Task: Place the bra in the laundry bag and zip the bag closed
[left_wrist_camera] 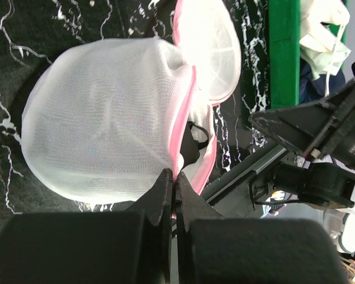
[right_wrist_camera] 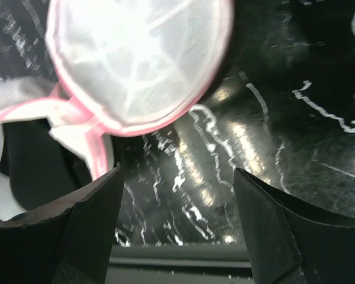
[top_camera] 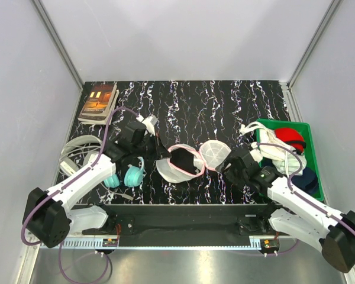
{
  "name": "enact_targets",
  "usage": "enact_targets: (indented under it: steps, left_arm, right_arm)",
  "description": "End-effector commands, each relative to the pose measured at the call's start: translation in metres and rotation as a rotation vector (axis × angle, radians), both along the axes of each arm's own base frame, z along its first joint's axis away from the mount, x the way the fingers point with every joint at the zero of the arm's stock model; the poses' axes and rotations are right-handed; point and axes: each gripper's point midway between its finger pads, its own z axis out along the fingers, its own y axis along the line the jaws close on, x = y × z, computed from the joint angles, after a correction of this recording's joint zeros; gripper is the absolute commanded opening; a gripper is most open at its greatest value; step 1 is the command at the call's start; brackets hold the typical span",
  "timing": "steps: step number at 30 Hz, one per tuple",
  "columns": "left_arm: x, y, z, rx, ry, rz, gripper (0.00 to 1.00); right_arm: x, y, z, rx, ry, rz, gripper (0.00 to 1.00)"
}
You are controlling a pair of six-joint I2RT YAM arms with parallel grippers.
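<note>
The laundry bag lies open at mid-table, its two white mesh halves edged in pink. The black bra rests in the left half. My left gripper is shut on that half's pink zip rim. In the left wrist view its tips pinch the rim, beside the mesh dome and a strip of the bra. My right gripper is open just right of the other half, holding nothing. In the right wrist view its fingers frame bare table below the mesh half; the bra shows at left.
A green bin at the right holds red, white and dark clothes. Teal headphones lie under the left arm, with a coiled white cable beside them. Books sit at the far left corner. Grey walls enclose the table.
</note>
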Motion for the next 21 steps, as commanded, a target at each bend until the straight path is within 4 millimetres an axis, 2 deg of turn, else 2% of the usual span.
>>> enact_targets:
  steps: [1,9,10,14,16,17,18,19,20,21]
  left_arm:
    - [0.004,-0.003,0.012,-0.051,-0.048,0.006,0.00]
    - [0.000,-0.006,0.013,-0.075,-0.051,-0.019,0.00]
    - [0.000,-0.006,0.013,-0.075,-0.049,-0.020,0.00]
    - [-0.001,-0.009,0.012,-0.082,-0.042,-0.038,0.00]
    - [-0.001,-0.008,0.011,-0.073,-0.045,-0.043,0.00]
    - [0.000,-0.007,0.011,-0.066,-0.050,-0.038,0.00]
    - [-0.002,-0.004,0.009,-0.050,-0.044,-0.038,0.00]
    - [-0.001,-0.001,0.009,-0.028,-0.061,-0.044,0.04]
    - [0.004,0.002,0.013,-0.004,-0.089,-0.030,0.09]
    - [0.002,0.009,0.015,0.027,-0.097,-0.019,0.17]
  right_arm:
    - [0.026,-0.004,0.005,0.061,-0.063,-0.159,0.81]
    - [0.050,0.002,-0.029,0.054,-0.029,-0.240,0.80]
    - [0.051,0.000,-0.040,0.028,-0.004,-0.250,0.80]
    - [0.066,-0.002,-0.048,0.012,-0.021,-0.281,0.74]
    - [0.071,-0.005,-0.050,-0.008,-0.033,-0.297,0.67]
    - [0.072,-0.006,-0.050,-0.015,-0.035,-0.298,0.57]
    - [0.072,-0.006,-0.048,-0.027,-0.043,-0.281,0.52]
    - [0.074,-0.004,-0.042,-0.019,-0.056,-0.270,0.47]
    - [0.073,-0.003,-0.040,-0.018,-0.061,-0.260,0.33]
    - [0.073,-0.001,-0.038,-0.013,-0.063,-0.243,0.27]
